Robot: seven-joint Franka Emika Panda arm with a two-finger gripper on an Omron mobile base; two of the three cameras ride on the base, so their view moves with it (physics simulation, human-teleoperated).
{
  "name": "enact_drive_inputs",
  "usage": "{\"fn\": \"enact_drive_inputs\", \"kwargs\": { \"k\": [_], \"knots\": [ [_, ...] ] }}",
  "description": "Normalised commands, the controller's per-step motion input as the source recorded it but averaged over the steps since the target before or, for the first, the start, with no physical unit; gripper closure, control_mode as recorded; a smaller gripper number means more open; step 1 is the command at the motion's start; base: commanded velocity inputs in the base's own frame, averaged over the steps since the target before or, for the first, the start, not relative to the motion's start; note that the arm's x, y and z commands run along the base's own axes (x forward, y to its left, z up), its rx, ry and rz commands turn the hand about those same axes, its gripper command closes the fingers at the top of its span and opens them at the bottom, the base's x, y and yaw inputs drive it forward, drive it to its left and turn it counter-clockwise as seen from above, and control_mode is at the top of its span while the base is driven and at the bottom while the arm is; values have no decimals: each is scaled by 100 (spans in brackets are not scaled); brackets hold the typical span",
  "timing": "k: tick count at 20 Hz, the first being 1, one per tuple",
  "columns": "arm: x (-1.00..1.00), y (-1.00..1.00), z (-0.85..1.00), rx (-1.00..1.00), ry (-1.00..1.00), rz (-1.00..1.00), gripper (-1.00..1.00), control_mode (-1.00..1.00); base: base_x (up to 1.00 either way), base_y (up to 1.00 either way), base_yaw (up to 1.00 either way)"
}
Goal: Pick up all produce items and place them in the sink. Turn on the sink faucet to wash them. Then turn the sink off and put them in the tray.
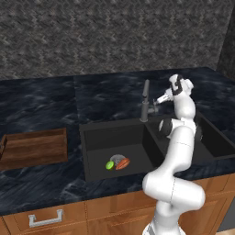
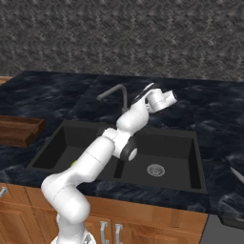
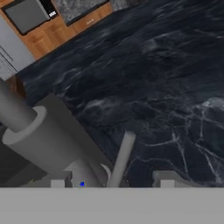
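Two produce items lie in the left basin of the black sink (image 1: 92, 137), beside its silver drain: a small green lime (image 1: 110, 165) and an orange-red carrot (image 1: 122, 163). The grey sink faucet (image 1: 145, 103) stands behind the divider, and its spout (image 2: 112, 91) angles out over the left basin. My gripper (image 1: 156, 101) is at the faucet's base, on its right side. In the hand view the gripper (image 3: 112, 181) is open, and the thin side lever (image 3: 122, 157) stands between the fingertips (image 3: 168, 179) without touching them. The brown wooden tray (image 1: 34, 147) sits on the counter left of the sink.
My arm reaches over the right basin, whose drain (image 2: 156, 169) shows below it. Dark marbled counter (image 1: 46, 96) surrounds the sink, and a stone wall (image 1: 114, 32) stands behind. Wooden cabinets with a metal handle (image 1: 46, 218) run under the front edge.
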Motion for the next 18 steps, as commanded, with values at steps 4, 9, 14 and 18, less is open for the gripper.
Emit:
{"fn": "enact_drive_inputs", "kwargs": {
  "k": [4, 9, 14, 18],
  "knots": [
    [-55, 13, 27, -1, -11, -3, -100, -100, 0, 0, 0],
    [-42, 23, 41, -4, -10, 0, -100, -100, 0, 0, 0],
    [-62, 13, 35, -5, -12, -6, -100, -100, 0, 0, 0],
    [-68, 13, 47, -7, -17, -7, -100, -100, 0, 0, 0]
  ]
}}
